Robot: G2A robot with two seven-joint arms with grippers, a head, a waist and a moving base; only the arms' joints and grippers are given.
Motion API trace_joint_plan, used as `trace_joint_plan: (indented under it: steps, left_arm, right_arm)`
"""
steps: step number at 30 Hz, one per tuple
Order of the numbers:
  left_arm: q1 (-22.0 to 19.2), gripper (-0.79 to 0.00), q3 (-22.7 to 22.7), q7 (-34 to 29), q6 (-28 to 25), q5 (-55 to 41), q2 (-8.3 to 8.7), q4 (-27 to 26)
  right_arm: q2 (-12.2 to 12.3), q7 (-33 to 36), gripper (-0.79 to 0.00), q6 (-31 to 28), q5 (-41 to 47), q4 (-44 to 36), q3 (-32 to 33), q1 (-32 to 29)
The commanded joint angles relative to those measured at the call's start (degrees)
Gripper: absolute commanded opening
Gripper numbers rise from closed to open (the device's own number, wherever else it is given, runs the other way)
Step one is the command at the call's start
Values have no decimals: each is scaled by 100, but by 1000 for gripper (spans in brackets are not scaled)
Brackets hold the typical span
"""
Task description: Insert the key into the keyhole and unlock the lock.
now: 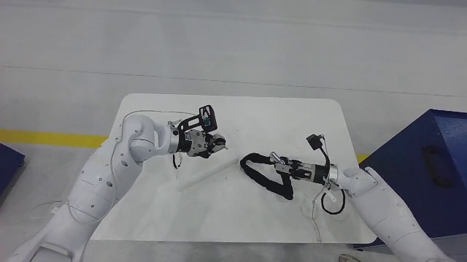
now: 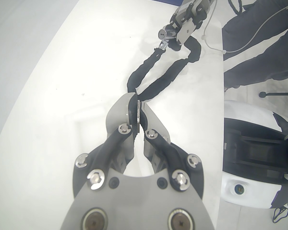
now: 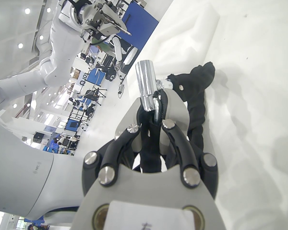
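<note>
While the left claw (image 2: 137, 103) pinches the key (image 2: 139, 114), the right claw (image 3: 154, 102) clamps the lock (image 3: 145, 84) — well apart.

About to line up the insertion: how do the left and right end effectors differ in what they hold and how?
The left end effector is shut on the thin flat key; the right end effector is shut on the lock beside its chrome cylinder. The left's load sticks out free; the right's trails a black sleeved loop across the table. Shared: both are shut and face each other, key and keyhole apart.
</note>
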Motion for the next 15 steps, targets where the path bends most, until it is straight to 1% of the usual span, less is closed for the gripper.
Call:
trace_joint_plan:
  steps: [1,3,7,11,12,15]
  left_arm:
    - [0,-785,0,0,0,0,0,0]
    - [0,-785,0,0,0,0,0,0]
    - [0,-785,0,0,0,0,0,0]
    - [0,-785,0,0,0,0,0,0]
    - [0,-785,0,0,0,0,0,0]
    - [0,-785,0,0,0,0,0,0]
  right_arm:
    - [86,-759,-785,0,-653,-538,390,-282]
    - [196,-1281,-785,0,-952,-1013,835,-632]
    - [393,-1937,-785,0,-1572,-1827,1641,-1281]
    - [497,-2828,-785,0,-2146,-2537,2290,-1800]
    - [507,-2986,-785,0,-2287,-2594,2369,-1885]
    - [507,-2986,-785,0,-2287,-2594,2369,-1885]
